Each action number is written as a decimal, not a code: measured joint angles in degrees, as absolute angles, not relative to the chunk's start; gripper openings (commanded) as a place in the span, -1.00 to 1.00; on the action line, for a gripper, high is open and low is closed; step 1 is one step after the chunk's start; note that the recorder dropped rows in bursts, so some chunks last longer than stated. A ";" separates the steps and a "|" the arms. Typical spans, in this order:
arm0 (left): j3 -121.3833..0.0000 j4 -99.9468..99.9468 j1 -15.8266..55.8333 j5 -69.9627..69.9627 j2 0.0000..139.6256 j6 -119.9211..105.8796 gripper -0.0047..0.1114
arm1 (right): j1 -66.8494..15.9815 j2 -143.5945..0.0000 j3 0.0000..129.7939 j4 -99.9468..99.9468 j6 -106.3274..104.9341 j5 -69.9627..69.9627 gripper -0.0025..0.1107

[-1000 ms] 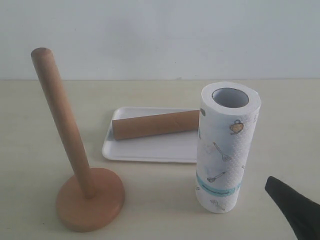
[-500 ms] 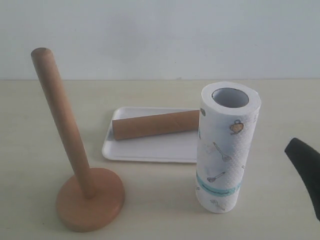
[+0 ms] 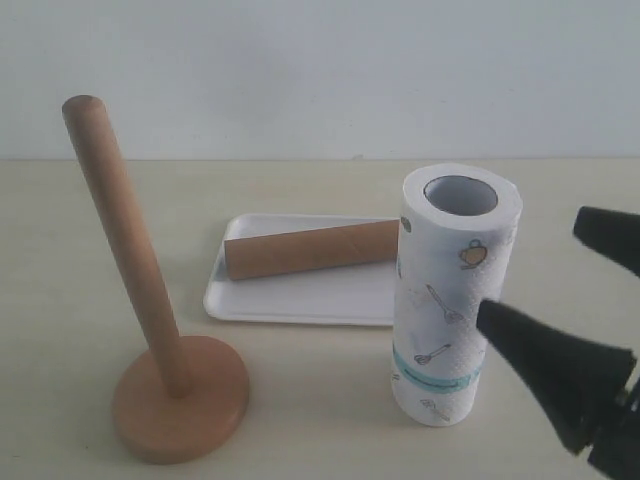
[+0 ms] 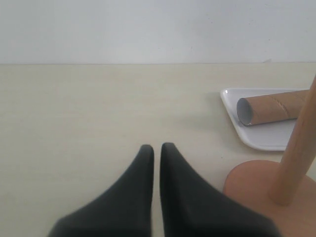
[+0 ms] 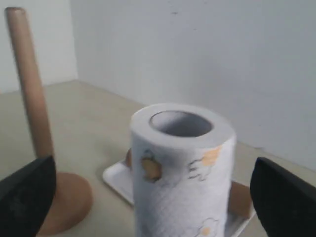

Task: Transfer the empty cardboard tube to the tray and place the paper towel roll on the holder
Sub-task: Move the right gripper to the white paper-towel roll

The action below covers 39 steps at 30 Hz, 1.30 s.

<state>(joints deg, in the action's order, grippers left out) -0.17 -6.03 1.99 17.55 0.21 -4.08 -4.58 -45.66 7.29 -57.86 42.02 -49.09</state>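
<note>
The roll (image 3: 455, 300) stands upright just before the tray (image 3: 300, 300) where the tube (image 3: 310, 250) lies, both unmoved. The right gripper (image 3: 529, 266) has swung in from the edge, jaws spread wide flanking the roll, not clasping it. The left gripper (image 4: 155, 147) hangs near the holder (image 4: 276, 182), fingers nearly together, empty

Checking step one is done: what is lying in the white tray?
The cardboard tube lies in the tray; the paper towel roll hides the tube's right end and the tray's right side.
</note>
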 measured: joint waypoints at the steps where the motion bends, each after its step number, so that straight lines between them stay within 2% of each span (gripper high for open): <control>1: -0.17 -6.03 1.99 17.55 0.21 -4.08 -0.85 | -4.58 -46.09 6.67 -59.23 42.02 -49.81 0.88; 5: -0.17 -6.03 1.99 17.55 0.21 -4.08 -0.85 | -4.58 -48.04 1.02 -54.83 36.00 -50.71 0.88; 10: -0.17 -6.03 1.99 17.55 0.21 -4.08 -0.85 | -4.58 -49.95 0.24 -48.23 29.71 -50.92 0.88; 18: -0.17 -6.03 1.99 17.55 0.21 -4.08 -0.85 | -4.58 -69.07 0.11 -42.98 19.23 -64.20 0.88; 29: -0.17 -6.03 1.99 17.55 0.21 -4.08 -0.85 | -4.58 -90.69 10.27 -47.27 15.12 -69.08 0.88; 39: -0.17 -6.03 1.99 17.55 0.21 -4.08 -0.85 | -4.58 -96.54 18.27 -52.46 15.74 -69.34 0.88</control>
<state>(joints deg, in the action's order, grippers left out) -0.17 -6.03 1.99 17.55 0.21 -4.08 -4.58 -96.54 18.27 -52.46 15.74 -69.34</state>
